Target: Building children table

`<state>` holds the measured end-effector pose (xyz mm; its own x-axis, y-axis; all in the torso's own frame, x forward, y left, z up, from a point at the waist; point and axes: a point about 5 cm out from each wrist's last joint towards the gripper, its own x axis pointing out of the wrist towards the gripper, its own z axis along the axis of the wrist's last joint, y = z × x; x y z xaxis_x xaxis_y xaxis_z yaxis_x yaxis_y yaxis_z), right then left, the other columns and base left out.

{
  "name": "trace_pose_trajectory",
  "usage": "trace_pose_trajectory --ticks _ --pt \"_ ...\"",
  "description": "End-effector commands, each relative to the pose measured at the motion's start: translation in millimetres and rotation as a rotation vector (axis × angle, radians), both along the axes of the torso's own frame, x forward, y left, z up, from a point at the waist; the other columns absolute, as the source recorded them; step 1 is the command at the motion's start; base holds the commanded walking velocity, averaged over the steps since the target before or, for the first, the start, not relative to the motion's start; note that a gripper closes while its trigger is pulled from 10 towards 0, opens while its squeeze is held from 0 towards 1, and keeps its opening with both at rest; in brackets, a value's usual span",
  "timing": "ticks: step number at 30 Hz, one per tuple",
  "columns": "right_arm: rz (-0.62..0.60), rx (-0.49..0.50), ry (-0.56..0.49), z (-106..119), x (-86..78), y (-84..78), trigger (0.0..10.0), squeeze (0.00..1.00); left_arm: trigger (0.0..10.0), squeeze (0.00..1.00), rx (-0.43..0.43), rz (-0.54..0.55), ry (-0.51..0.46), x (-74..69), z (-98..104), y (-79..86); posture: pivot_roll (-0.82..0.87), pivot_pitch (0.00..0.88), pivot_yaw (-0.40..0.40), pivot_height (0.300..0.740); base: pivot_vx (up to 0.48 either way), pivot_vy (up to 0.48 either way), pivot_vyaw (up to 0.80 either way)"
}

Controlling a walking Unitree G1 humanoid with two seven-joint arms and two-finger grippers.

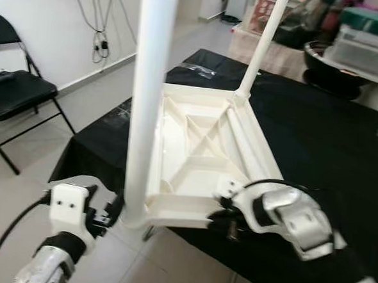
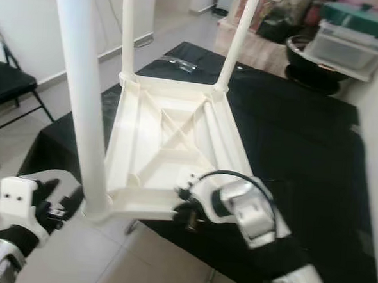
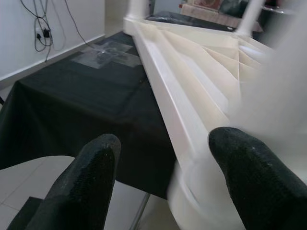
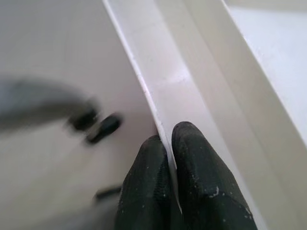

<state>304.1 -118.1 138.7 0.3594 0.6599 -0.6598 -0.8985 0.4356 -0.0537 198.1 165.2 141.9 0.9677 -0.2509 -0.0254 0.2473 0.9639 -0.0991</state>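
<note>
A white plastic children's table top (image 1: 198, 148) lies upside down on a table covered in black cloth (image 1: 317, 136). One white leg (image 1: 150, 100) stands upright in its near left corner, and two more stand at the far corners (image 2: 127, 29) (image 1: 262, 43). A long round white piece (image 1: 246, 148) lies inside along the right rim. My left gripper (image 1: 111, 214) is open beside the base of the near leg, whose blurred foot sits by one of the fingers (image 3: 249, 177). My right gripper (image 4: 170, 136) is shut on the thin near rim (image 4: 158, 91) of the top.
A black folding chair (image 1: 15, 92) stands on the tiled floor at the left, with cables (image 1: 99, 40) hanging on the wall behind. A clear bag (image 1: 196, 68) lies on the cloth's far end. Storage bins (image 1: 364, 56) and a black bowl (image 1: 328, 66) crowd the back right.
</note>
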Motion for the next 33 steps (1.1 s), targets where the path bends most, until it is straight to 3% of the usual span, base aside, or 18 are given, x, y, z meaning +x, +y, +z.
trace_pose_trajectory --ticks 1,5,6,7,8,11,19,20,21,26,28,33 --pt "-0.089 0.110 -0.127 19.9 12.7 23.4 0.0 0.00 10.0 0.00 -0.089 -0.247 0.038 -7.1 -4.1 -44.0 0.04 0.098 -0.102 0.740 0.000 0.000 0.00" --pt "-0.140 0.151 -0.182 27.8 22.3 36.1 0.0 0.00 10.0 0.00 -0.087 -0.247 0.038 -7.6 -3.8 -43.8 0.04 0.101 -0.101 0.740 0.000 0.000 0.00" --pt "-0.180 0.178 -0.229 33.6 28.8 43.4 3.6 0.00 10.0 0.00 -0.086 -0.247 0.039 -7.9 -3.9 -43.9 0.04 0.102 -0.100 0.740 0.000 0.000 0.00" --pt "-0.180 0.178 -0.229 33.6 28.8 43.4 3.6 0.00 10.0 0.00 -0.086 -0.247 0.039 -7.9 -3.9 -43.9 0.04 0.102 -0.100 0.740 0.000 0.000 0.00" --pt "-0.203 0.201 -0.255 38.6 32.5 51.6 10.0 0.00 10.0 0.00 -0.085 -0.247 0.039 -8.2 -4.0 -44.0 0.04 0.103 -0.100 0.740 0.000 0.000 0.00" --pt "-0.194 0.250 -0.285 47.7 33.2 68.2 10.0 0.00 10.0 0.00 -0.084 -0.243 0.038 -8.6 -4.0 -43.9 0.05 0.104 -0.098 0.740 0.000 0.000 0.00" --pt "-0.148 0.293 -0.360 58.0 34.2 83.8 10.0 0.00 10.0 0.00 -0.081 -0.244 0.040 -9.5 -4.2 -44.2 0.05 0.104 -0.096 0.740 0.000 0.000 0.00" --pt "-0.146 0.288 -0.378 59.0 35.9 84.0 10.0 0.91 10.0 0.00 -0.081 -0.246 0.041 -9.6 -4.3 -44.4 0.05 0.104 -0.096 0.740 0.000 0.000 0.00" --pt "-0.156 0.286 -0.417 61.6 38.8 83.0 10.0 1.00 10.0 0.00 -0.081 -0.247 0.041 -9.5 -4.2 -44.5 0.05 0.104 -0.096 0.740 0.000 0.000 0.00" --pt "-0.220 0.245 -0.597 71.4 50.2 73.7 10.0 1.00 10.0 0.00 -0.081 -0.249 0.042 -9.8 -4.6 -45.0 0.05 0.100 -0.096 0.740 0.000 0.000 0.00" --pt "-0.237 0.248 -0.612 72.6 50.9 69.0 10.0 1.00 10.0 0.00 -0.081 -0.250 0.042 -9.8 -4.7 -45.2 0.04 0.098 -0.096 0.740 0.000 0.000 0.00" --pt "-0.272 0.366 -0.565 75.1 42.2 51.1 10.0 1.00 10.0 0.00 -0.058 -0.249 0.025 -5.5 -3.1 -43.8 0.04 0.094 -0.095 0.740 0.000 0.000 0.00"
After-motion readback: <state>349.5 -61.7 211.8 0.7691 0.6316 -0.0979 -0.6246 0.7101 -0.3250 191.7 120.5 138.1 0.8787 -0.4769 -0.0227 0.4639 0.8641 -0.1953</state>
